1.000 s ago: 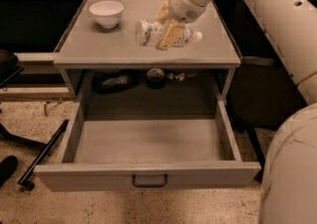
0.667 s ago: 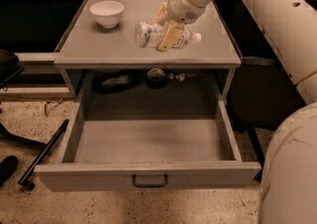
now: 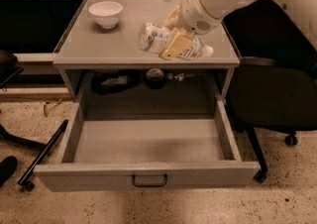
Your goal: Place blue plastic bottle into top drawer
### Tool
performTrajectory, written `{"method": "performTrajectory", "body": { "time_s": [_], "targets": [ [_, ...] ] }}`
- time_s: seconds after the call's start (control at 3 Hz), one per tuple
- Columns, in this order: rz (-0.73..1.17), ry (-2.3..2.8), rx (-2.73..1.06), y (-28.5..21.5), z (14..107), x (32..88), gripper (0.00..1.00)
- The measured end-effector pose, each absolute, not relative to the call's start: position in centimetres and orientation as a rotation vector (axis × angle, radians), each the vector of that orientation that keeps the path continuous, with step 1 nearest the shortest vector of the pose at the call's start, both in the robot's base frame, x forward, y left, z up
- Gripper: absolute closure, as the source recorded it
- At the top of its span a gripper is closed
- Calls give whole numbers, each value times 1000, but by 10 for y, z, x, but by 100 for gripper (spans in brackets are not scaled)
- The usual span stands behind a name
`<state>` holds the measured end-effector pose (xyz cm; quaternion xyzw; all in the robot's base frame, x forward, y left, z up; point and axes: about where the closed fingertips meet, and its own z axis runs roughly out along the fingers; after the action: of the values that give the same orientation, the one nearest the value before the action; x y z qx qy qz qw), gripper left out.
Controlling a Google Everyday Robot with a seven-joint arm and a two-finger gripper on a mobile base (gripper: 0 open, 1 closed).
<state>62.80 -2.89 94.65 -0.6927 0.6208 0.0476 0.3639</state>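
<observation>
The blue plastic bottle (image 3: 154, 38) is a clear bottle with a pale label and a white cap (image 3: 206, 50). It lies sideways over the right front part of the grey tabletop (image 3: 89, 44). My gripper (image 3: 173, 37) comes in from the upper right and is shut on the bottle. One yellowish finger (image 3: 177, 46) lies across the bottle's front. I cannot tell whether the bottle is touching the tabletop. The top drawer (image 3: 89, 176) is pulled fully out below the tabletop. Its front part is bare inside, and its dark wire handle (image 3: 149, 181) is at the front centre.
A white bowl (image 3: 105, 13) stands at the tabletop's back left. Dark objects (image 3: 116, 81) and a round black item (image 3: 155, 77) lie in the back of the drawer. A black office chair (image 3: 272, 99) stands close on the right. A black bar (image 3: 42, 153) lies on the floor at left.
My gripper and the bottle have shifted slightly toward the table's front edge. The drawer and bowl have not moved.
</observation>
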Motion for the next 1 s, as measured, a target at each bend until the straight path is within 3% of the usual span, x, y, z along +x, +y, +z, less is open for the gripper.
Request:
{"method": "performTrajectory", "body": {
  "time_s": [0.33,0.67,1.0],
  "targets": [
    [158,1638,-1647,-21,928,599,100],
    [328,1681,-1689,14,836,577,100],
    [328,1680,-1690,14,836,577,100]
  ]
}}
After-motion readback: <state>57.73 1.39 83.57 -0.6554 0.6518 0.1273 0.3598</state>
